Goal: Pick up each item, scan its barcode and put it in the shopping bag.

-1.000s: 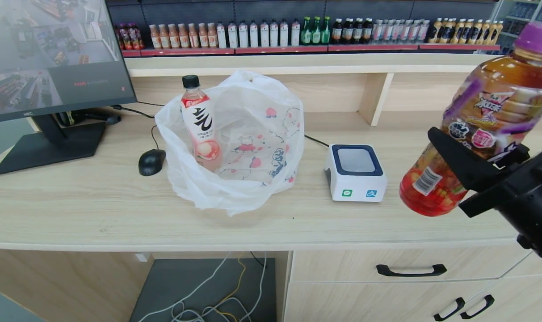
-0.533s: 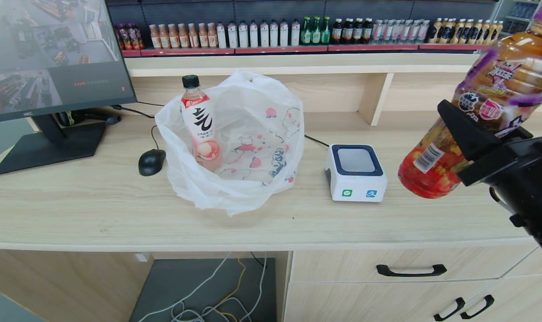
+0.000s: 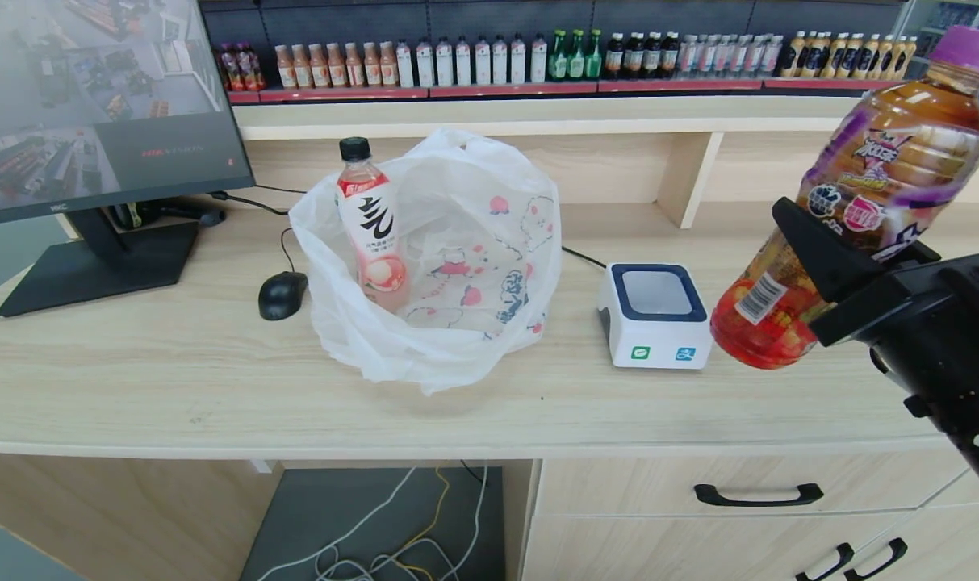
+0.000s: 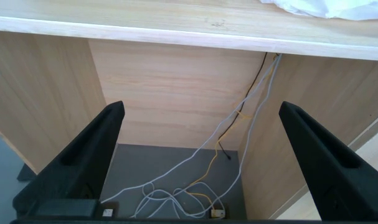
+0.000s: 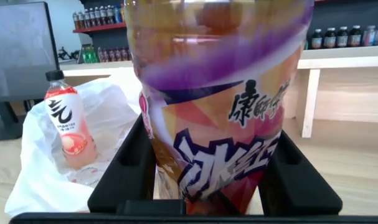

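Tea bottle: purple cap, purple-banded label with large white characters, barcode exposed on lower body. Bottle clamped mid-body between jaws of right gripper, held tilted in air, base lowest, just right of scanner. Far finger hidden behind bottle. Pink bottle stood upright inside shopping bag. Left gripper jaws released, spread wide, below counter edge.

Bottle in bag, scanner right, mouse left

Bright, even light; soft shadows
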